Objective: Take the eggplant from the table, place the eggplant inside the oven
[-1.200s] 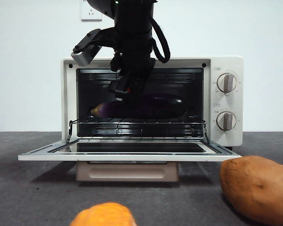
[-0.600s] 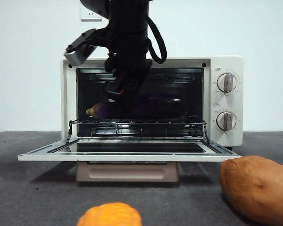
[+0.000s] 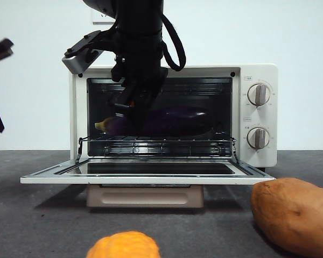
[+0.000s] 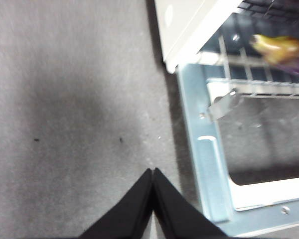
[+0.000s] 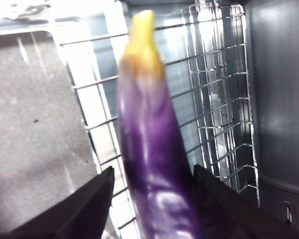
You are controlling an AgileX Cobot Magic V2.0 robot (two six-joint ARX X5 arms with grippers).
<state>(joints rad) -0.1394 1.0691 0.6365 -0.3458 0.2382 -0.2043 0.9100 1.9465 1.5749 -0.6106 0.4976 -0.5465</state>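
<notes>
The glossy purple eggplant point(image 3: 177, 119) lies lengthwise inside the open oven point(image 3: 258, 75), just above the wire rack point(image 3: 156, 142), with its yellowish stem tip pointing left. My right gripper point(image 3: 132, 110) reaches down into the oven cavity and is part open around the eggplant point(image 5: 154, 149), one black jaw on each side of it point(image 5: 152, 172). My left gripper point(image 4: 152, 172) is shut and empty, hovering over the grey table point(image 4: 65, 124) beside the oven's left corner. From there the eggplant's stem tip point(image 4: 279, 47) shows on the rack.
The oven door point(image 3: 151, 177) lies open and flat toward the front. A brown sweet potato point(image 3: 293, 215) sits on the table point(image 3: 43, 226) at the front right, and an orange corn cob point(image 3: 124, 246) at the front centre. A dark arm part point(image 3: 0, 51) shows at the left edge.
My right arm has shifted left, and the eggplant slid a little left with it. A dark arm part has come into view at the left edge.
</notes>
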